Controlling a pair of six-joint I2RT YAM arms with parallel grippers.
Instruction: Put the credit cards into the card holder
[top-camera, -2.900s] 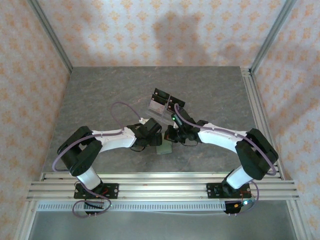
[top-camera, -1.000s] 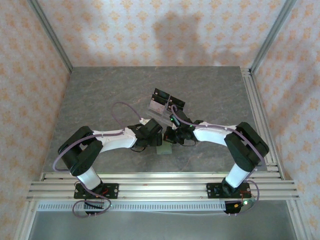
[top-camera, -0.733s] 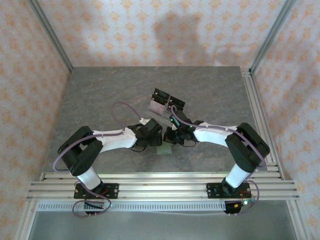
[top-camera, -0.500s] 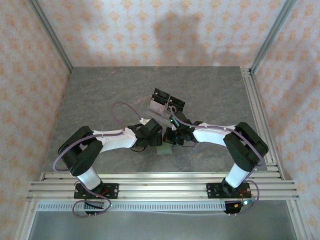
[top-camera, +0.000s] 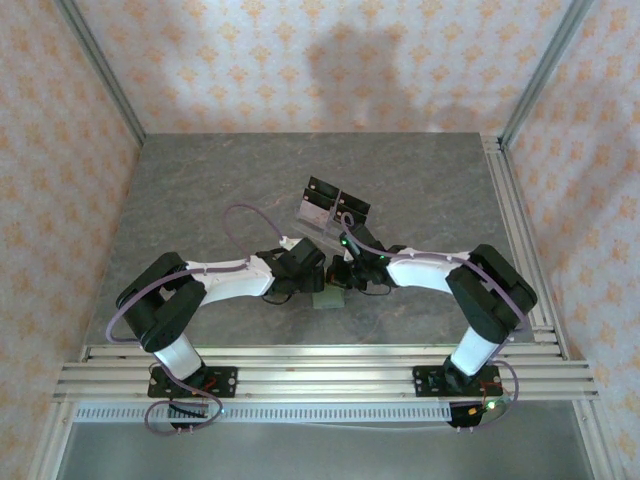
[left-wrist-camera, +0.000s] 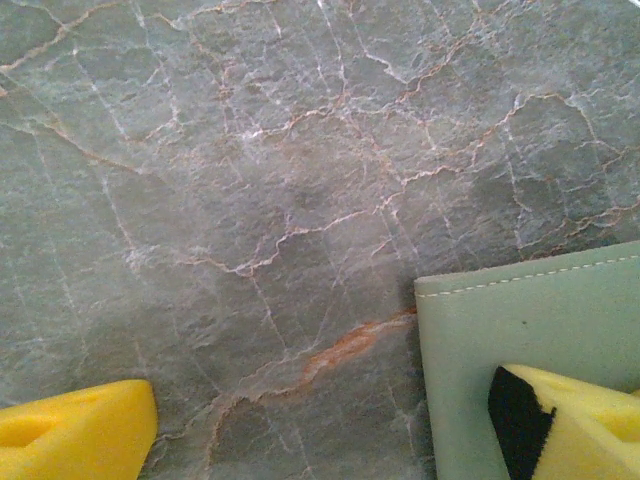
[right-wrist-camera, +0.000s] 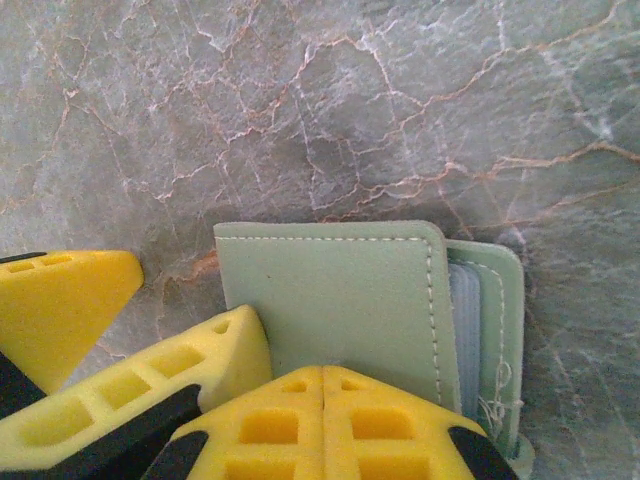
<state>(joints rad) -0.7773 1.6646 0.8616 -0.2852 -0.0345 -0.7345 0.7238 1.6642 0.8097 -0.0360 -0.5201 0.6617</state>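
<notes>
Looking at the right wrist view, the whole next move comes down to which side of the wallet (right-wrist-camera: 340, 300) is open. It lies flat on the table (top-camera: 200, 200) with its long axis running left-right in that frame. The top flap stops short at the right end, and a pale strip shows there between the flap and the back layer. I can't tell if that strip is a card edge or just lining.

My right gripper (right-wrist-camera: 325, 378) has its fingers pressed together, tips down at the wallet's lower edge in the frame. If something thin is pinched between them, I can't see it. So the open slot sits to the right and a bit up from those tips.

My left gripper (left-wrist-camera: 322, 408) is spread wide. One finger (left-wrist-camera: 575, 420) rests on the wallet's corner at the lower right of the left wrist frame, and the other sits on bare stone at the lower left. I'd guess it's there to pin the wallet down.

From overhead, both grippers crowd the wallet (top-camera: 327, 298) just below centre, right arm slightly nearer the open end. The clear stand with black tops (top-camera: 330, 205) sits further up the frame, apart from the wallet. The real obstacle is that left finger close beside my right tips.
</notes>
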